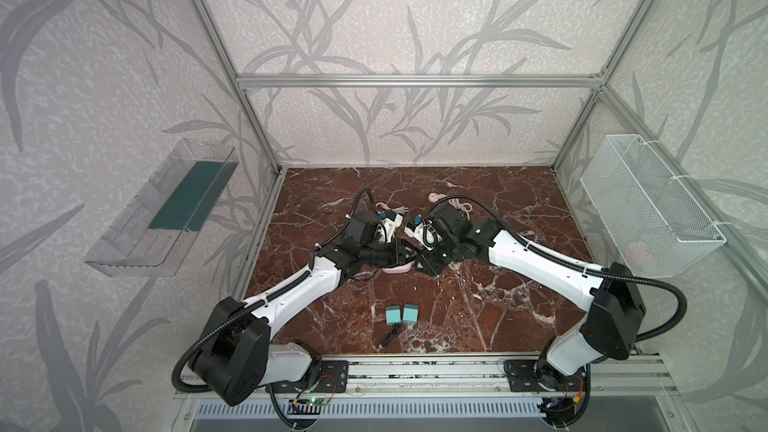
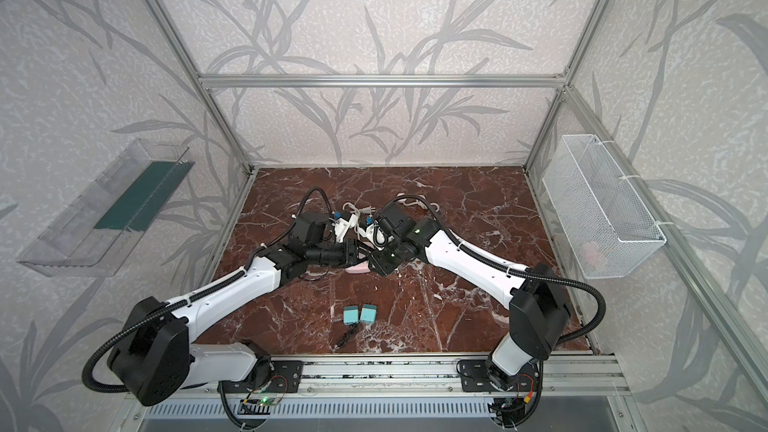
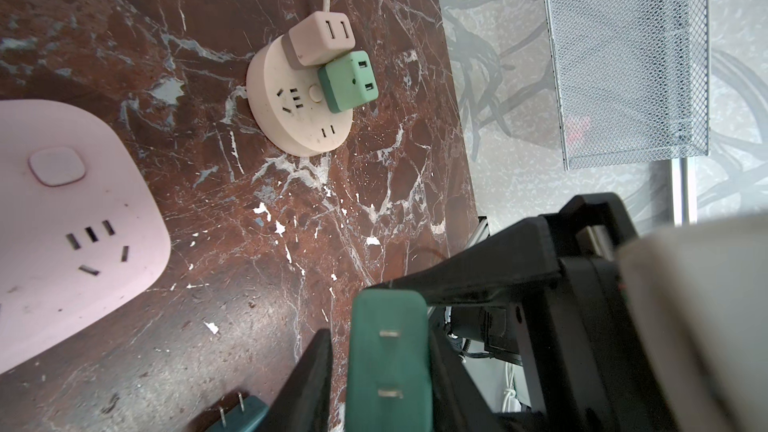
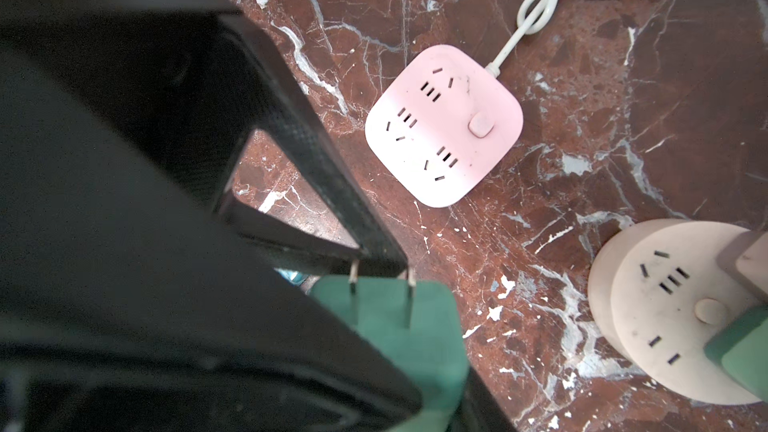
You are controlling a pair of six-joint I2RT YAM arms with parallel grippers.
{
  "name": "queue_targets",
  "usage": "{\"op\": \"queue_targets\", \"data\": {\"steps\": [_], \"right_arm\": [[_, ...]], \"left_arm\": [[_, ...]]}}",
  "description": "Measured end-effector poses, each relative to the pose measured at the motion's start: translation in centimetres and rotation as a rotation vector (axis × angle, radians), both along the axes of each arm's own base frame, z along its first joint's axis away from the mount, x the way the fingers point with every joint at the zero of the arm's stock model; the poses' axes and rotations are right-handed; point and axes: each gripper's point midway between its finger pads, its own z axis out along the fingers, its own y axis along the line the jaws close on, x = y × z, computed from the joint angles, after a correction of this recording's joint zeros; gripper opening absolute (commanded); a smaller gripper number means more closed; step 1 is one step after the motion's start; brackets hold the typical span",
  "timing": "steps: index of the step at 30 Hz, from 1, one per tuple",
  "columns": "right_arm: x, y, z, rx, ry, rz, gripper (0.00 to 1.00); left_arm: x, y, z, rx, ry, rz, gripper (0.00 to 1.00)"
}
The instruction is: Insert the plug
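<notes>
A green plug with two flat prongs hangs above the marble table between both arms. My right gripper is shut on the green plug, prongs pointing away from the wrist. My left gripper straddles the same plug. One of its fingers stands a small gap off the plug, and the other lies against it. The pink square power strip lies flat below with its sockets free; only its edge shows under the arms in both top views.
A round beige power strip carries a pink adapter and a green adapter. Two teal plugs and a short black cable lie near the front. There is a wire basket on the right wall and a clear tray on the left wall.
</notes>
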Motion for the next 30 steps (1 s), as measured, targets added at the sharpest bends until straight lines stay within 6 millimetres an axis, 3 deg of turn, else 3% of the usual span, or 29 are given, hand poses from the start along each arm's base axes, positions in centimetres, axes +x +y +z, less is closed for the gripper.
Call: {"op": "queue_targets", "data": {"steps": [9, 15, 17, 19, 30], "right_arm": [[0.6, 0.0, -0.1, -0.009, -0.025, -0.017, 0.00], [0.9, 0.2, -0.1, -0.012, -0.028, -0.020, 0.02], [1.0, 0.2, -0.1, -0.012, -0.028, -0.020, 0.04], [1.0, 0.3, -0.1, -0.012, -0.027, -0.020, 0.07], [1.2, 0.6, -0.2, -0.011, -0.020, -0.021, 0.53]], "left_arm": [[0.3, 0.0, 0.2, -0.005, -0.010, 0.005, 0.28], [0.5, 0.1, 0.2, -0.003, -0.017, 0.013, 0.16], [0.6, 0.1, 0.2, -0.004, -0.019, 0.016, 0.08], [0.7, 0.1, 0.2, -0.004, -0.018, 0.017, 0.00], [1.1, 0.4, 0.1, 0.004, -0.028, 0.038, 0.00]]}}
